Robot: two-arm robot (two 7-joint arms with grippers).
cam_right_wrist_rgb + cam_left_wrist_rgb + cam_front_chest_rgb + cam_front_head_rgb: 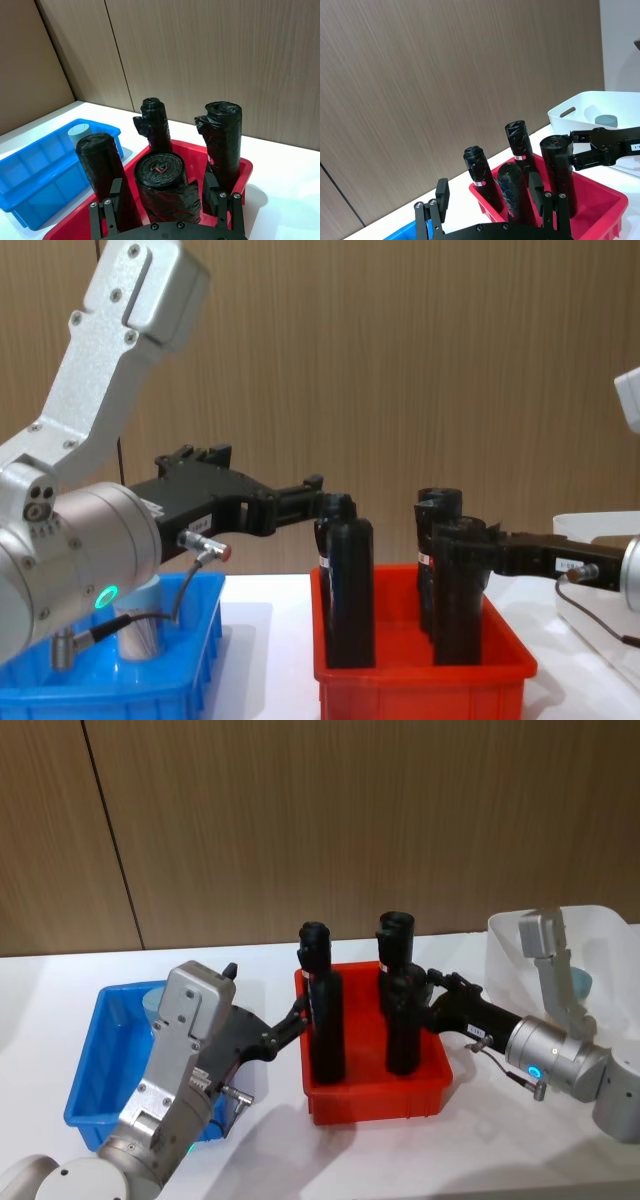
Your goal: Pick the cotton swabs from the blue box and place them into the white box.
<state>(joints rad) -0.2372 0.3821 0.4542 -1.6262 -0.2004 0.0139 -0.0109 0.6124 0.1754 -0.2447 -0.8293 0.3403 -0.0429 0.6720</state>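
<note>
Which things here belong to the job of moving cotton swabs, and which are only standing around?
Belong to the job:
- cotton swab jar standing in the blue box
- cotton swab jar already in the white box
- left gripper and right gripper, both by the red bin

Only standing around:
- red bin
- black rolls upright in it

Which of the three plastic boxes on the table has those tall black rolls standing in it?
The red box in the middle; the blue box and white box hold none.
</note>
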